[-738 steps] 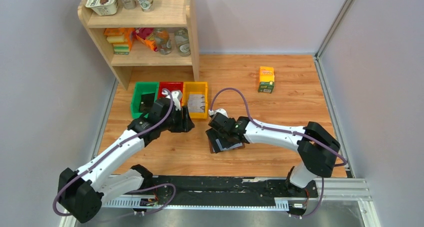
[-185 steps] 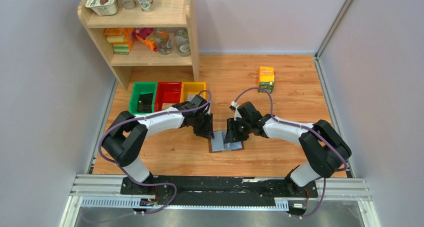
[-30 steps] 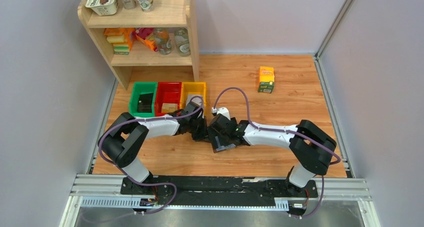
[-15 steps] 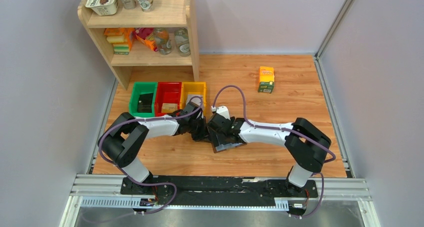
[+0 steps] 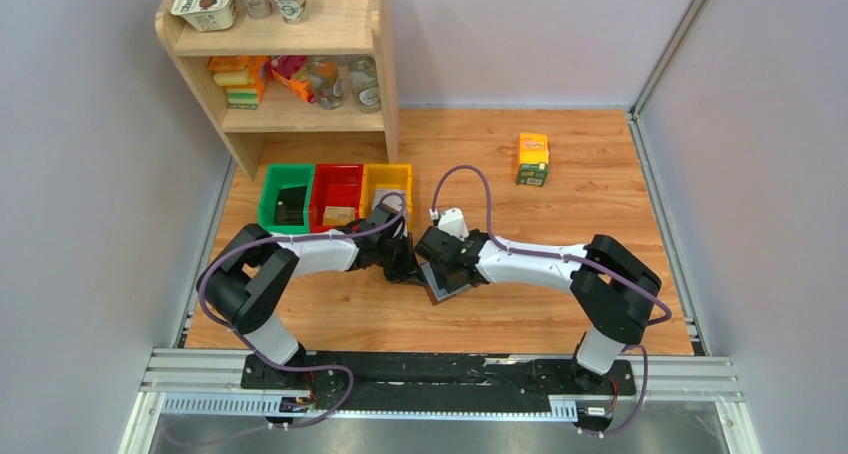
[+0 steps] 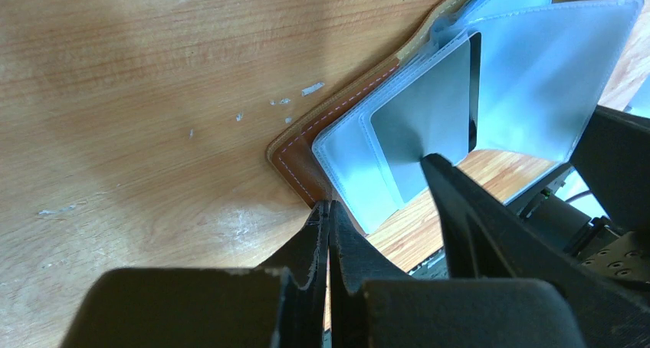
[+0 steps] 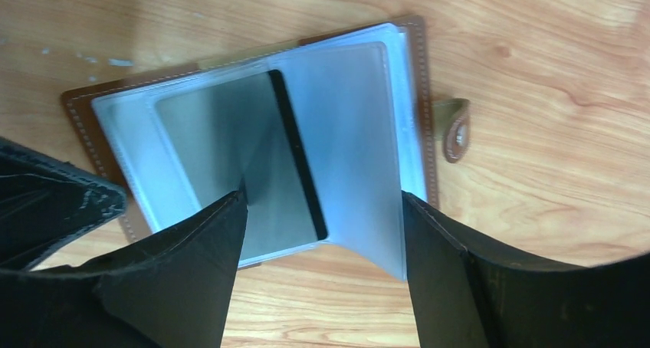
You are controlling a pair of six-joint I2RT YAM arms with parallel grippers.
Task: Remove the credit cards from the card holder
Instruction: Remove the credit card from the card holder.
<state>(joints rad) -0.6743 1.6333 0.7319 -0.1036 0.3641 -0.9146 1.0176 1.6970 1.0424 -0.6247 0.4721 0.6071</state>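
On the wooden table (image 5: 560,194), the left gripper (image 6: 328,210), jaws fully closed and holding nothing, touches its tips to a corner of the open brown card holder (image 6: 299,164) lying mid-table. A grey credit card (image 7: 222,149) sits in a clear sleeve. The right gripper (image 7: 322,202) straddles the pages, jaws wide, one fingertip (image 7: 226,221) touching the card.

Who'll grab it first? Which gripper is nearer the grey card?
Right. The right gripper is open over the grey card; the left gripper sits shut at a corner of the card holder.
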